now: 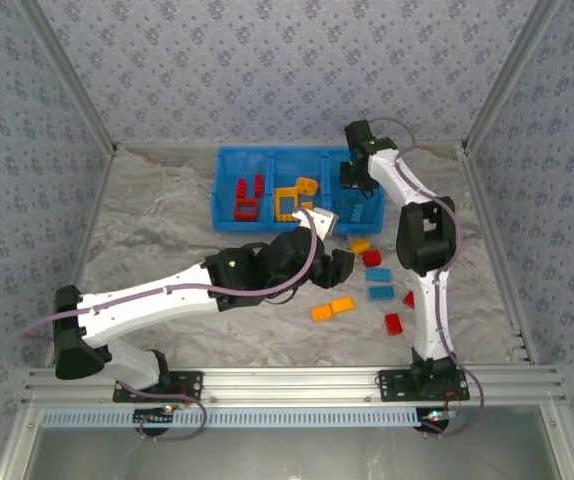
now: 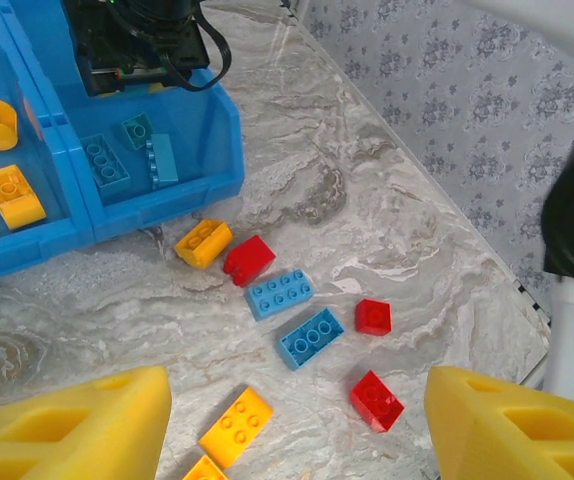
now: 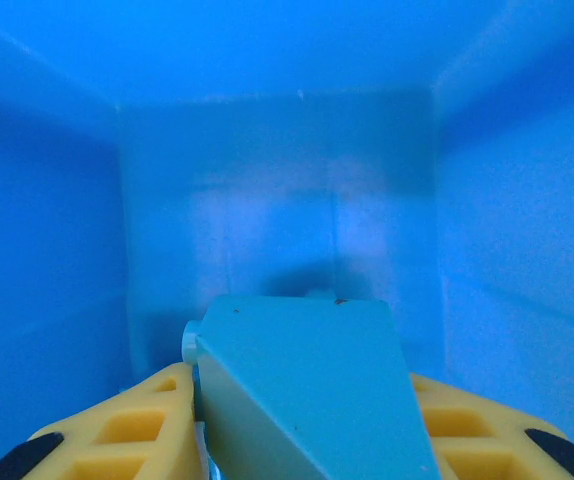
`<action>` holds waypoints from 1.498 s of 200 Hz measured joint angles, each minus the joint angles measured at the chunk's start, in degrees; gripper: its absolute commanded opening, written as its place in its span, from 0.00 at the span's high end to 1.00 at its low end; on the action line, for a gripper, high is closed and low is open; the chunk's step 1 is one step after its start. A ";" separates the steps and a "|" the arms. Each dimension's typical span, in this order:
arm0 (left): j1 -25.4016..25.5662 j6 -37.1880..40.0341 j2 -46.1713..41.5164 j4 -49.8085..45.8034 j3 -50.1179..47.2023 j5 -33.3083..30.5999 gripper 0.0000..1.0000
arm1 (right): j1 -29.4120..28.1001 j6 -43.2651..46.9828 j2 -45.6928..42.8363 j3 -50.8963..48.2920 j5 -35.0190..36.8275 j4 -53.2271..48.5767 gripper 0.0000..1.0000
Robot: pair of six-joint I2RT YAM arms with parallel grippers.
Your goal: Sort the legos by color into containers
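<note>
Toward the far centre of the marbled counter (image 1: pixel 157 235) stands a blue bin (image 1: pixel 218 185) w/ 3 compts. side by side. The L compt. holds red bricks (image 1: pixel 245 200) and the middle one holds yellow bricks (image 1: pixel 295 198). R pincer (image 1: pixel 352 185) is lowered into the R compt. Its wrist view shows the yellow fingers (image 3: pixel 117 430) closed on a teal wedge brick (image 3: pixel 307 380), w/ blue walls all round. Other teal bricks (image 2: pixel 117 160) lie on that compt.'s floor.

L pincer (image 2: pixel 292 430) hangs above the counter near the bin's R front corner, jaws wide apart, nothing betw. them. Loose on the counter below it are:
- a yellow brick (image 2: pixel 203 243) just beside a red wedge (image 2: pixel 249 259)
- 2 blue bricks (image 2: pixel 280 293)
- 2 red blocks (image 2: pixel 373 316)
- 2 orange-yellow bricks (image 2: pixel 235 427) nearest the camera
</note>
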State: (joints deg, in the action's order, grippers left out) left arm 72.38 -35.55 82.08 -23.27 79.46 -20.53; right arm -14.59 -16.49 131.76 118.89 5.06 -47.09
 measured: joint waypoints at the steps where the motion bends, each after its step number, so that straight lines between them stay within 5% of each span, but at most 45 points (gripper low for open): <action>1: -0.02 0.00 0.00 0.02 0.00 0.00 0.32 | 0.02 0.13 0.24 0.24 -0.11 0.07 0.62; 101: 0.37 0.17 1.66 2.45 -0.17 -1.11 0.33 | 0.66 4.35 8.90 8.76 -6.45 0.61 0.39; 159: 0.66 0.13 3.54 1.62 -0.15 -1.38 0.34 | 0.70 4.13 3.30 6.47 -6.60 0.57 0.52; 215: 0.46 1.11 4.39 -4.13 -2.27 3.74 0.33 | -0.26 2.54 -27.65 -11.63 -6.05 2.56 0.52; 253: -4.00 9.88 8.96 -9.31 -5.51 15.82 0.33 | -4.79 -0.50 -56.57 -35.34 -10.54 2.32 0.51; 300: -7.13 22.03 14.58 -11.72 -6.78 22.49 0.34 | -10.21 -5.73 -80.35 -55.76 -20.39 -7.37 0.47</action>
State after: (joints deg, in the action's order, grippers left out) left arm 65.25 -13.52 96.66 -34.98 72.69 1.96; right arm -24.80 -22.22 51.42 63.13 -15.33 -54.46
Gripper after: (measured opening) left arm 0.664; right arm 0.519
